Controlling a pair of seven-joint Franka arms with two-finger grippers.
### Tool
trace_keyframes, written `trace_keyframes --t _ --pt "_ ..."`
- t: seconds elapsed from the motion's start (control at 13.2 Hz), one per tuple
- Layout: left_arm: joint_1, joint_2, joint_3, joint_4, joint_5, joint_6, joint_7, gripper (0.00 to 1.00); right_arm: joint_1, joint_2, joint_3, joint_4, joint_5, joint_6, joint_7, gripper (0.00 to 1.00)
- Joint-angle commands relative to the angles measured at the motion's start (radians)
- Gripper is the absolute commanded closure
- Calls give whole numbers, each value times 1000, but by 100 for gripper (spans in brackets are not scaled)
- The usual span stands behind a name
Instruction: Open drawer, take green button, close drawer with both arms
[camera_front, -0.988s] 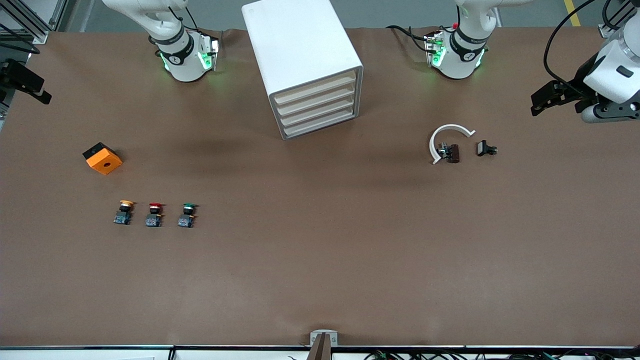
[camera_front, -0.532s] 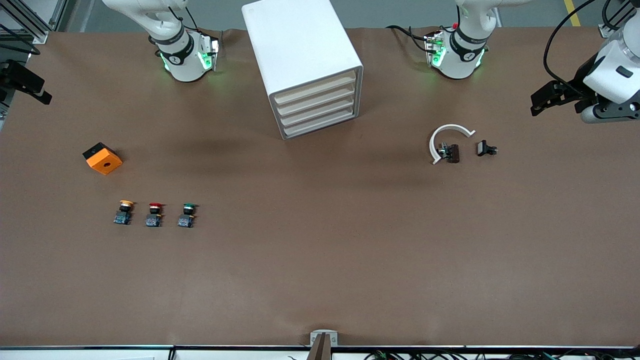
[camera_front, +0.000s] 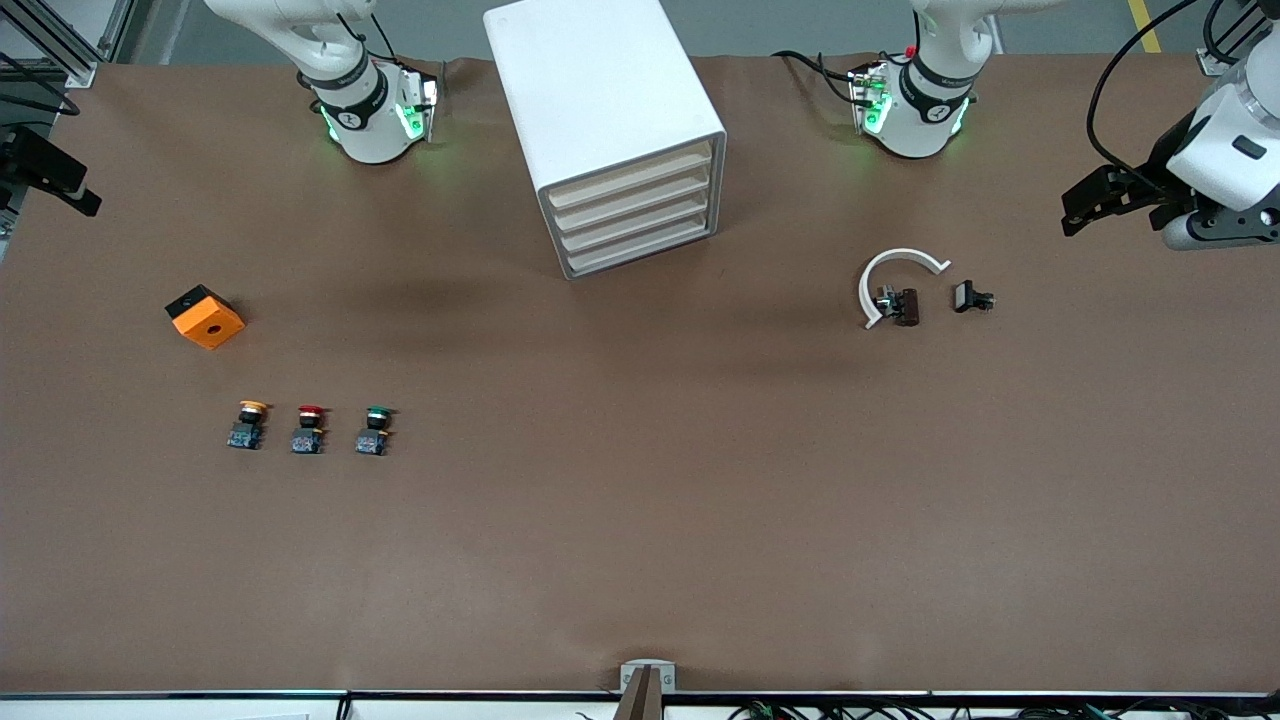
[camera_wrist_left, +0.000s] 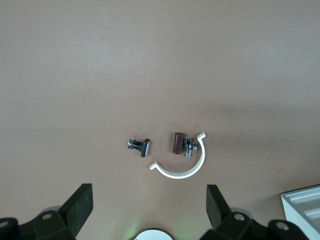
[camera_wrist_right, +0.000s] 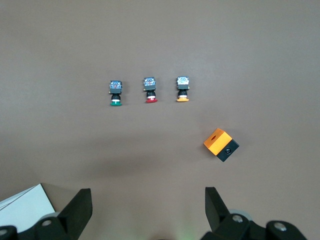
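Change: over the last second, nothing on the desk (camera_front: 640, 520) shifted; the left end effector (camera_front: 1100, 197), up over the desk's edge at the left arm's end, stayed almost still, and the right end effector (camera_front: 55, 180) likewise hardly moved at the right arm's end.
Meaning for the task: both arms hung high and well apart from the cabinet, so neither was engaged with a drawer or a button; the scene fitted either arms about to set out or arms pulled back once done.
Left end effector: fingers (camera_wrist_left: 80, 205) spread wide, holding nothing.
Right end effector: fingers (camera_wrist_right: 77, 207) spread wide, holding nothing.
Drawer cabinet (camera_front: 610, 130): white, four cream drawer fronts (camera_front: 640, 218), all flush and shut.
Green button (camera_front: 375, 430): lay on the desk, green cap on a dark body, nearer the front camera than the cabinet, toward the right arm's end.
Neighbours: red button (camera_front: 310, 430) just beside it, yellow button (camera_front: 248, 425) next, orange box (camera_front: 205, 317) farther from the camera.
Other parts: white curved clip (camera_front: 880, 275) and two small dark fittings (camera_front: 972, 297) toward the left arm's end.
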Motion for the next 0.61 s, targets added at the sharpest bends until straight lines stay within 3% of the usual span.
trace_keyframes --t 0.0,0.53 --pt "1 28 5 47 -6 7 18 0 9 -18 0 -36 -3 10 20 0" --pt "0 68 13 104 24 26 -2 0 12 -18 3 -46 -3 10 19 0"
